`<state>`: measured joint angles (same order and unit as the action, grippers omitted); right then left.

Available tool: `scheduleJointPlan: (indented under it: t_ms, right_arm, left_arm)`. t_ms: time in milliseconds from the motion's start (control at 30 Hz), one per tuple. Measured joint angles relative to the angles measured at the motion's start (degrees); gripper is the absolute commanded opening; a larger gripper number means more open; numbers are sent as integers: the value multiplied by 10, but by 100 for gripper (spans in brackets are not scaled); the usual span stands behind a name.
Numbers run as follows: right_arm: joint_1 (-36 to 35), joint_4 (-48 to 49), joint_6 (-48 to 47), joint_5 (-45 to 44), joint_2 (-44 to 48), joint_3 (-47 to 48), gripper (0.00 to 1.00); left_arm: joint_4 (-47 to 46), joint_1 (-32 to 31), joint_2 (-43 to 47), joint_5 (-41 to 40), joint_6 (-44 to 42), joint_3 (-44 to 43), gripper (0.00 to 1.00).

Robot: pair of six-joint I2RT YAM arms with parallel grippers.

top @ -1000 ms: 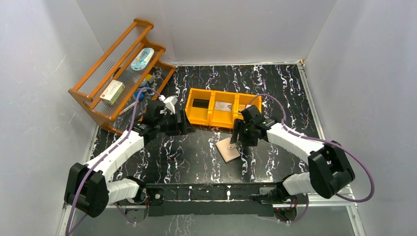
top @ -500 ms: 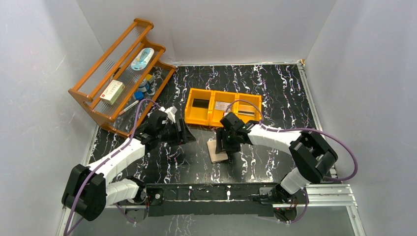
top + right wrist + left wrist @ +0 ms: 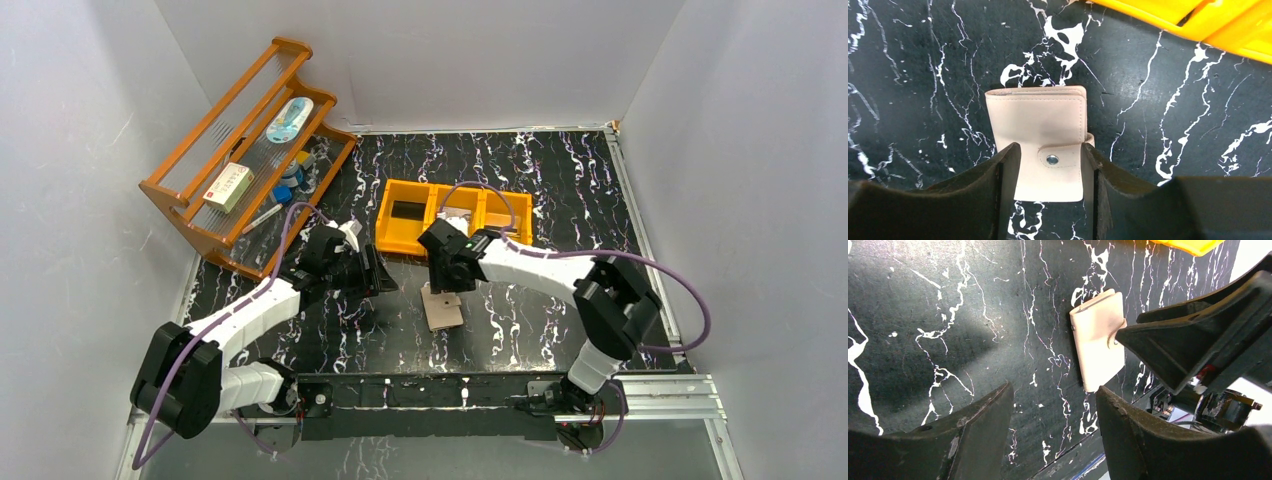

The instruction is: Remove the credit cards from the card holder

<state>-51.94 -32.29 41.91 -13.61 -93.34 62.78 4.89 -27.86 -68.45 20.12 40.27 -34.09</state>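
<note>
Card holder lay flat and closed on the table, tab snapped, just in front of the orange tray. Right gripper was low over it, fingers spread and straddling the tab end; neither finger touched the tab, nothing pinched. Left gripper hovered to the holder's left, fingers spread, empty, pointed toward it, apart from it.
</note>
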Motion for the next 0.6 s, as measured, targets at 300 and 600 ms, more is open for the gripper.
scheduleJointPlan:
  t_ms: [300, 600]
  right_arm:
    - [-26, -39, 16, -32, -56, 16, 49]
    - [-32, -50, 28, -45, -69, 28, 29]
  left_arm:
    - [2, 0, 0, -2, -15, 0, 59]
    - [3, -1, -2, 7, -19, -9, 62]
